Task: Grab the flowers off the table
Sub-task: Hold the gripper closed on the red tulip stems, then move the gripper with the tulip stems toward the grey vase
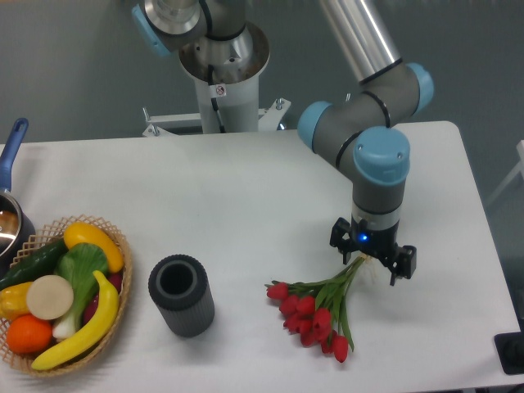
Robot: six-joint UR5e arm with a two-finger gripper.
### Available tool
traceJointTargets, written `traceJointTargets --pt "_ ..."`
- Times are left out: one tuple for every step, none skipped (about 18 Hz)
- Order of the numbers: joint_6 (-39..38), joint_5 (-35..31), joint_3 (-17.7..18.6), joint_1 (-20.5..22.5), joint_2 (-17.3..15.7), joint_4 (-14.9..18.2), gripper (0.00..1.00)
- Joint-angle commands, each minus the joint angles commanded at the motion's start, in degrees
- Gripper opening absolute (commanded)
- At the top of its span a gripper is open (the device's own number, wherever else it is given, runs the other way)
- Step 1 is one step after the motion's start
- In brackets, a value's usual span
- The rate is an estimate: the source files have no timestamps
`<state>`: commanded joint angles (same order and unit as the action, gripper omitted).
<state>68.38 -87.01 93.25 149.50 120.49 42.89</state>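
Note:
The flowers (315, 309), red tulip buds with green leaves and stems, lie flat on the white table (246, 196) at the front right, buds toward the front, stems running up and right. My gripper (371, 255) points straight down over the stem ends. Its jaws stand apart on either side of the stems, open, one fingertip (337, 238) left of them and the other to their right. The very ends of the stems are hidden under the gripper.
A dark ribbed cylinder vase (181, 294) stands upright left of the flowers. A wicker basket (115, 237) with fruit and vegetables sits at the front left, a blue-handled pot (10, 214) behind it. The robot base (223, 74) rises at the back edge.

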Motion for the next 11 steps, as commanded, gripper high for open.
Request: traceJointTargets --pt "0.0 0.0 0.2 -0.3 0.2 0.0 1.0" --pt "0.0 0.0 0.4 -0.6 0.5 0.0 1.0" --pt "0.0 -0.1 0.7 -0.9 0.8 0.0 1.0" --pt "0.0 -0.1 0.8 -1.3 1.1 0.0 1.0" --pt "-0.1 -0.1 0.8 -1.5 1.4 0.0 1.0" --pt "-0.2 -0.1 0.8 -1.6 1.8 0.0 1.0" --pt "-0.1 -0.1 0.8 -1.7 2.1 0.0 1.0" --pt "0.0 -0.2 0.8 -2.0 2.4 0.0 1.0" --pt "0.0 -0.2 0.7 -2.1 2.7 0.0 1.0" --pt "-0.1 -0.2 0.7 -2.2 3.1 0.0 1.0" --pt "-0.2 -0.2 0.6 -2.2 3.3 0.0 0.97"
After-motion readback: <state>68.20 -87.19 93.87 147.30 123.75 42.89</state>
